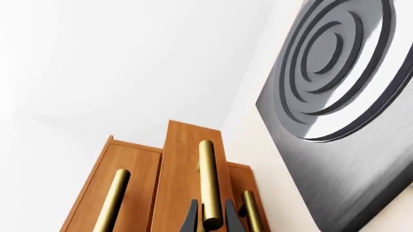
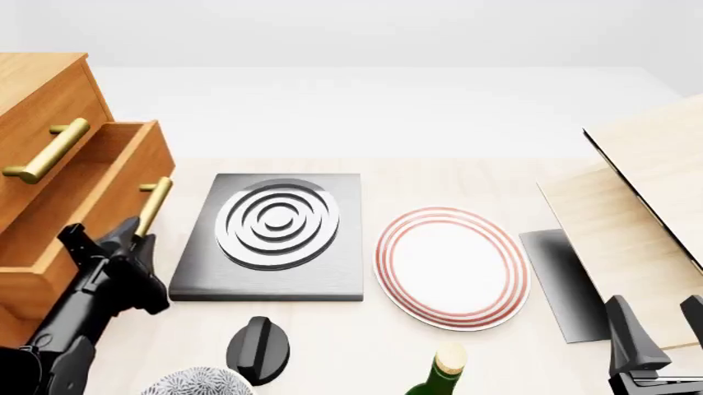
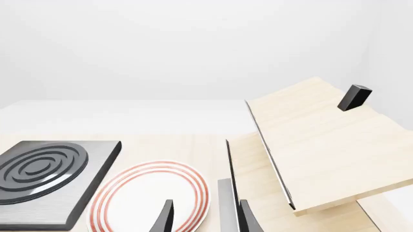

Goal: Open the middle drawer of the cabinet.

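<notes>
In the left wrist view, the left gripper (image 1: 212, 218) is clamping its fingers on the brass handle (image 1: 208, 181) of the middle drawer (image 1: 190, 164). In the front view, that drawer is jutting out of the cabinet (image 2: 39, 90) at the table's left. In the right wrist view, the right gripper (image 3: 203, 220) is hanging spread apart above a plate (image 3: 139, 195).

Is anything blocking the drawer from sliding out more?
Nothing visible blocks it. The left end effector is at the middle drawer's handle, fingers either side of it. The drawer already juts out, and the stove plate sits off to the side.
</notes>
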Controlling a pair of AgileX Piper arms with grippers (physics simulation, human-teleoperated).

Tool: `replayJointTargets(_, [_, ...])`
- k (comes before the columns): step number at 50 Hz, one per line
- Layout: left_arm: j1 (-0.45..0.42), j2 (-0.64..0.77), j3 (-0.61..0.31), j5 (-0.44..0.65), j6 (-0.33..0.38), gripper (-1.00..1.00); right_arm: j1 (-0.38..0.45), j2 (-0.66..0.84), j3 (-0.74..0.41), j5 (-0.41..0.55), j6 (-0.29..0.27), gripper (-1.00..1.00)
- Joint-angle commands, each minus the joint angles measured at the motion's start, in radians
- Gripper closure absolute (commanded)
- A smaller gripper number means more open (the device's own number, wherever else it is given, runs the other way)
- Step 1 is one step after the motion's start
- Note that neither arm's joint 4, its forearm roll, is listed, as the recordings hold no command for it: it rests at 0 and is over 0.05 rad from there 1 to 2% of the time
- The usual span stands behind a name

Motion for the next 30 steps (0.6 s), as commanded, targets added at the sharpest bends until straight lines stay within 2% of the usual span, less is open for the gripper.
replayJointTargets(1, [-0.037, -0.069, 0.041, -0.055, 0.016, 1.0, 0.0, 0.0, 0.0, 0.0, 0.0, -1.0])
replayJointTargets(30, [-0.083, -0.089, 0.037, -0.055, 0.011, 1.0, 0.0, 0.0, 0.0, 0.0, 0.0, -1.0])
